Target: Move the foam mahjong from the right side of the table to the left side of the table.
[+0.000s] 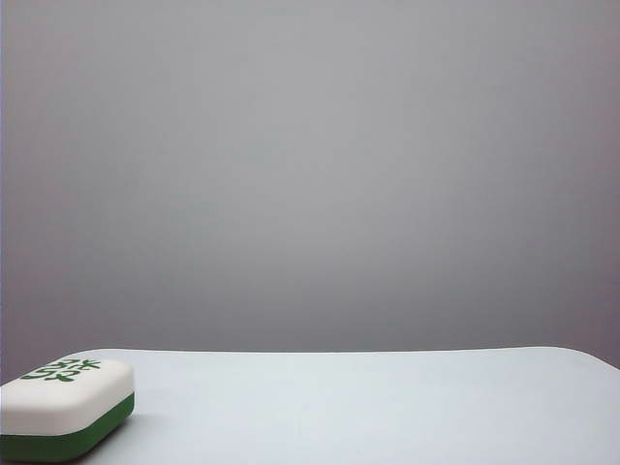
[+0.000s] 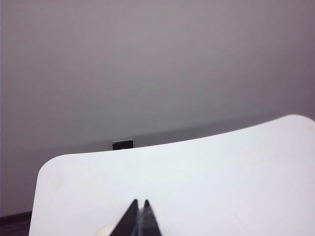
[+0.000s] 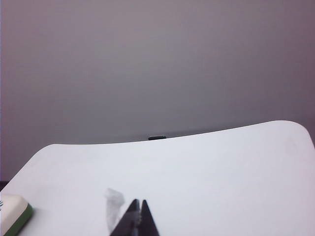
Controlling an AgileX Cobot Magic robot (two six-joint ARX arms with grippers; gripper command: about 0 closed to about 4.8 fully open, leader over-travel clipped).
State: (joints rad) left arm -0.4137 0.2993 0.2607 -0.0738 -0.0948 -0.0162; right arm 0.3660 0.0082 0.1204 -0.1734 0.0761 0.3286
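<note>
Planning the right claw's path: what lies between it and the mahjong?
Right wrist view: only bare table between the right claw and the mahjong.

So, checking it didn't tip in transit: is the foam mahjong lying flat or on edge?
Flat: the foam mahjong rests on the table, green base down, white printed face up.

The mahjong (image 1: pixel 60 407) looks like soft matt foam, white on top and dark green at its base, with a flat green print on its face. The table (image 1: pixel 387 407) is smooth and pale with a faint sheen. Both the left gripper (image 2: pixel 140 206) and right gripper (image 3: pixel 137 205), tips together above the table, look like dull black plastic.
</note>
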